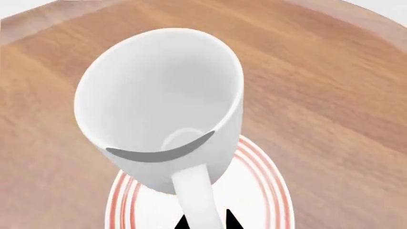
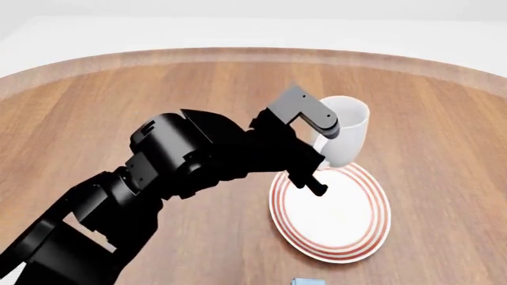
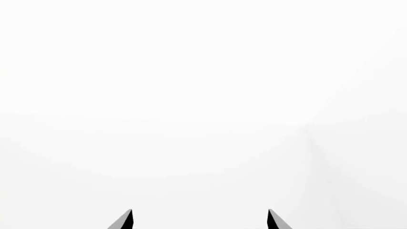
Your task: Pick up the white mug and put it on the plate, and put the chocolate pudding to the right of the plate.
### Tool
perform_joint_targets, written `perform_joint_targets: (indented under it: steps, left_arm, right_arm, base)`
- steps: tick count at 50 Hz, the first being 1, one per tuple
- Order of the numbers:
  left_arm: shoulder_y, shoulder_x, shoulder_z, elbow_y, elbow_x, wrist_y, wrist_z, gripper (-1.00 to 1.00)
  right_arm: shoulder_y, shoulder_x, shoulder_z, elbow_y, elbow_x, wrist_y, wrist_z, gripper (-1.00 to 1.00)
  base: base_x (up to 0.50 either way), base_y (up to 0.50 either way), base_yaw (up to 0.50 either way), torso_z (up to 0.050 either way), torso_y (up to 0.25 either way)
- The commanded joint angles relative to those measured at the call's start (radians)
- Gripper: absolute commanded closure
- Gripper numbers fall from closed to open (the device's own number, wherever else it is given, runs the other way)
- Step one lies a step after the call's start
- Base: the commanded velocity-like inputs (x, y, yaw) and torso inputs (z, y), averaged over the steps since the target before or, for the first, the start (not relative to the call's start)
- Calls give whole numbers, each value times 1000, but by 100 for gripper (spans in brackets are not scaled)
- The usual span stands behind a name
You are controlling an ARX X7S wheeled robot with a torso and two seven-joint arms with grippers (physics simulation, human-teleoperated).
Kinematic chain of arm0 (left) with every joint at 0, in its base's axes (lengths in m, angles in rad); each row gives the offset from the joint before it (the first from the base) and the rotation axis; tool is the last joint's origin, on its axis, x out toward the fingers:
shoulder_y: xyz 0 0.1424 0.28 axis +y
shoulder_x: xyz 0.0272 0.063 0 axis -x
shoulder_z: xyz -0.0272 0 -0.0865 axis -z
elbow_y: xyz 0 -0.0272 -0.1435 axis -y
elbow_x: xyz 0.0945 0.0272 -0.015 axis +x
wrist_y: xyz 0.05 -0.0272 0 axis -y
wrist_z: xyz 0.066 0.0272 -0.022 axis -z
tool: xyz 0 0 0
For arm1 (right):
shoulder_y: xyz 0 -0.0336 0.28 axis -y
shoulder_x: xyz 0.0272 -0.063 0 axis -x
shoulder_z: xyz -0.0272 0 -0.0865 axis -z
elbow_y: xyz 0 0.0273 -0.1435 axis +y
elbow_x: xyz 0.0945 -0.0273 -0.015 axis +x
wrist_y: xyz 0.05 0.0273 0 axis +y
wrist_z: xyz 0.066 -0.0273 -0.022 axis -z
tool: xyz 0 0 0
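The white mug (image 2: pixel 347 132) is held tilted over the far rim of the plate (image 2: pixel 333 237); whether it touches the plate I cannot tell. My left gripper (image 2: pixel 315 155) is shut on its loop handle. In the left wrist view the handle (image 1: pixel 197 198) runs between the two black fingertips of the left gripper (image 1: pixel 205 222), with the mug (image 1: pixel 159 100) showing its empty inside and the red-ringed plate (image 1: pixel 273 191) beneath. A light blue corner of the chocolate pudding (image 2: pixel 307 281) peeks in at the head view's bottom edge. My right gripper (image 3: pixel 199 220) is open before blank white, out of the head view.
The round wooden table (image 2: pixel 111 107) spreads around the plate, its curved far edge (image 2: pixel 237 54) running along the back. My black left arm (image 2: pixel 158 178) crosses the table's left half.
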Motion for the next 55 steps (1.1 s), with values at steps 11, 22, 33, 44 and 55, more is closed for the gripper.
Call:
perform_joint_targets:
  steps: [11,22,33,44,55]
  left_arm:
    - [16,101,3,-167,-27,25,31,100]
    - [-65,117,231,-335,-206,187,17,100]
    - [-126,117,486,-395,-441,327,-7,100]
    - [-146,117,635,-418,-546,407,-16,100]
    - [-128,117,652,-427,-549,419,-14,100]
  right_arm:
    - [-6,-23,8,19,-21,-22,-30,-100]
    - [-7,-23,5,30,-21,-27,-29,-100]
    - [-11,-23,1,33,-19,-30,-26,-100]
    - [-15,-19,1,32,-14,-32,-24,-100]
    - [-19,-18,-2,33,-14,-34,-22,-100]
  base:
    - [0,0,0,0,0]
    - [0,0,0,0,0]
    - [0,0,0,0,0]
    - [0,0,0,0,1]
    - [0,0,0,0,0]
